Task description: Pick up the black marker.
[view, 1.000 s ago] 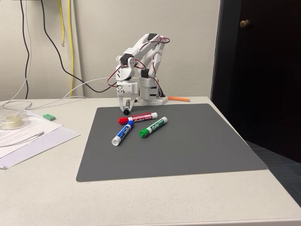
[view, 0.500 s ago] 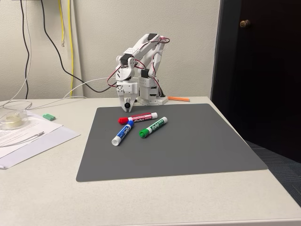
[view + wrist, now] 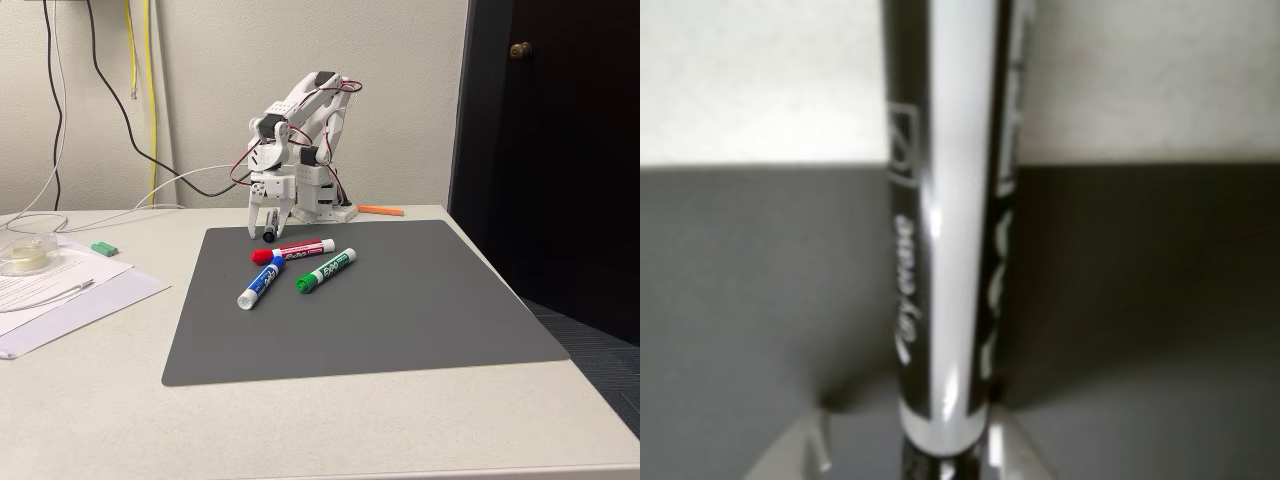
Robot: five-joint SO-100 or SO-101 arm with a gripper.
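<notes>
black marker point(image 3: 945, 250) is between the tool's open fingers at the back edge of the grey mat point(image 3: 400, 310), barrel running straight out from the wrist camera, dark end poking below the fingers in the fixed view point(image 3: 268, 237). Jaws open around the barrel near one end, so most of its length lies out past the fingers. Risk: with a hold that far off centre, the marker could pivot or slide out on the lift, esp. if the clamp is light on the smooth barrel. Low end rests on the mat; could drag. Red marker point(image 3: 293, 250) lies just in front, blue marker point(image 3: 260, 283) and green marker point(image 3: 326, 270) nearer the camera, all apart from the tool
</notes>
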